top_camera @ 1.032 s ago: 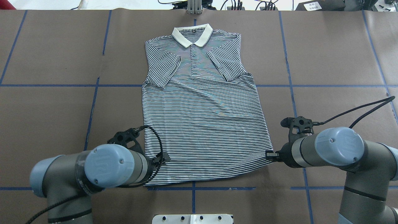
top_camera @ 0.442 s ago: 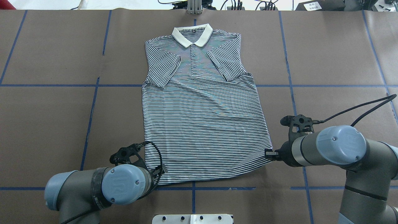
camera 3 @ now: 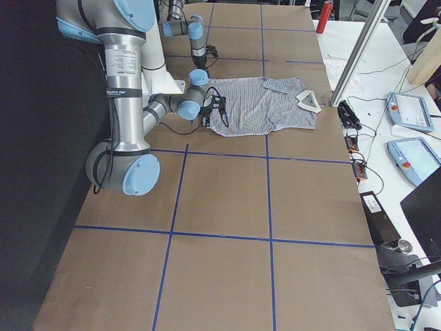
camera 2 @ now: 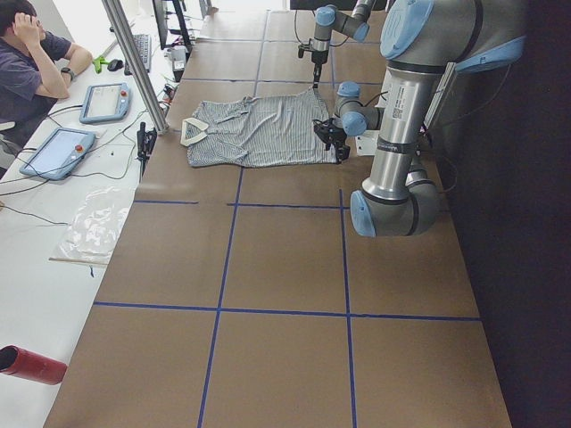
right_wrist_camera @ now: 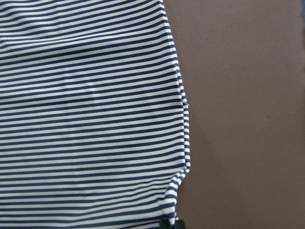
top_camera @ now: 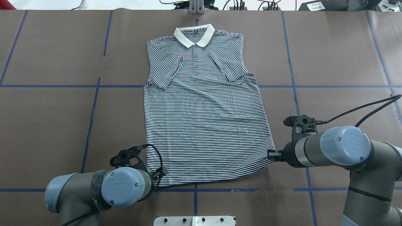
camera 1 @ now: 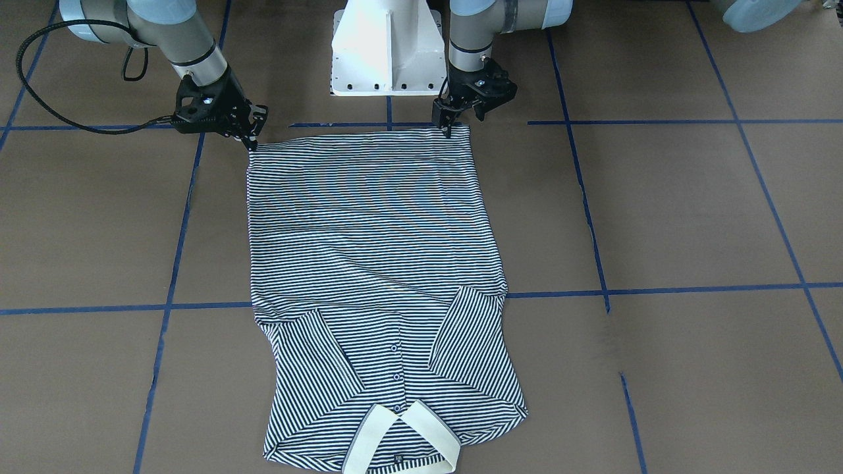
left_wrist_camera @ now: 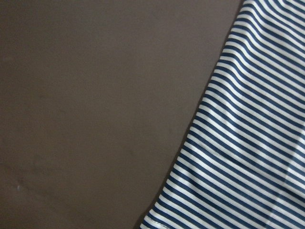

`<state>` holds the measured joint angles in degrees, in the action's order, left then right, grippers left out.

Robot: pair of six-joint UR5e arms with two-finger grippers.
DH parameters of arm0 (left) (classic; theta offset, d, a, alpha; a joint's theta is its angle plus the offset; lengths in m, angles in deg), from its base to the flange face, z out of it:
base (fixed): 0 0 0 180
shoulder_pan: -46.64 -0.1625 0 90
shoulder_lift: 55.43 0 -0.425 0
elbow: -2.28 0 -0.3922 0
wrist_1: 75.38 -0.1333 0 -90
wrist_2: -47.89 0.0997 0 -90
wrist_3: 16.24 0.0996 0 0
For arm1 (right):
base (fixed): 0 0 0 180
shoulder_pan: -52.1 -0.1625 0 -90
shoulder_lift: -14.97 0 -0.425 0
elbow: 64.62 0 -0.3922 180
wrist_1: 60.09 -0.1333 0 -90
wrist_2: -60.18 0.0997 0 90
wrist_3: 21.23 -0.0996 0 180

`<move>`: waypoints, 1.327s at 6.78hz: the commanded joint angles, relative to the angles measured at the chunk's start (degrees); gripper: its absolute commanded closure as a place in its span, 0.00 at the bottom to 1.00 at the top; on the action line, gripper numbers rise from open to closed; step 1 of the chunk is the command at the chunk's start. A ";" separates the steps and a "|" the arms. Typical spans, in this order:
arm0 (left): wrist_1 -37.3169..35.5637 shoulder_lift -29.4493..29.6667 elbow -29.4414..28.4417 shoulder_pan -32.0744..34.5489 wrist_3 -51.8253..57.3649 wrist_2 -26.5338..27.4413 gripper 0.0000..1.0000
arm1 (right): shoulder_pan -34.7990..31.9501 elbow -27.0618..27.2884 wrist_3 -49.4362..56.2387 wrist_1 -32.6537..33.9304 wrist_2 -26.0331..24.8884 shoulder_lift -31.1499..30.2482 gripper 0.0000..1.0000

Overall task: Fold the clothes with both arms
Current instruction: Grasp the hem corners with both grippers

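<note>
The striped polo shirt (top_camera: 204,125) lies flat mid-desk (top_camera: 339,62), collar away from the robot and sleeves folded in. The right tool (top_camera: 271,154) seems clenched on one hem corner. The left tool (camera 1: 453,120) touches the other corner; it is open, not gripping. Blue tape lines (top_camera: 91,119) cross the desk, and a white pedestal (camera 1: 388,59) stands near the hem. The collar tag (camera 1: 397,457) is too small to read.

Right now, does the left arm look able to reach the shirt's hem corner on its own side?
Probably yes. The left pincer hangs just at the hem corner of the striped shirt, which lies flat on the table, and nothing stands between them.
</note>
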<state>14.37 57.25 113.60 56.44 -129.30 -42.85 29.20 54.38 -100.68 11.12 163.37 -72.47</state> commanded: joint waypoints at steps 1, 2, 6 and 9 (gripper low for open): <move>1.57 -0.09 -0.49 -0.05 -0.05 -0.06 0.07 | -0.13 0.01 0.00 0.07 0.00 -0.10 1.00; 1.57 -0.09 -0.49 0.04 0.04 -0.06 0.10 | -0.13 0.09 0.00 0.07 0.00 -0.18 1.00; 1.57 0.08 -2.32 -0.05 -0.66 -0.06 0.28 | -0.13 0.01 0.00 0.07 0.00 -0.18 1.00; 1.57 0.17 -1.29 -0.05 -0.84 -0.06 0.36 | -0.30 0.35 0.00 0.16 0.00 -0.36 1.00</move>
<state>15.92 57.32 111.69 56.40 -130.03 -42.89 28.98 54.46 -100.68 11.21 163.37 -72.74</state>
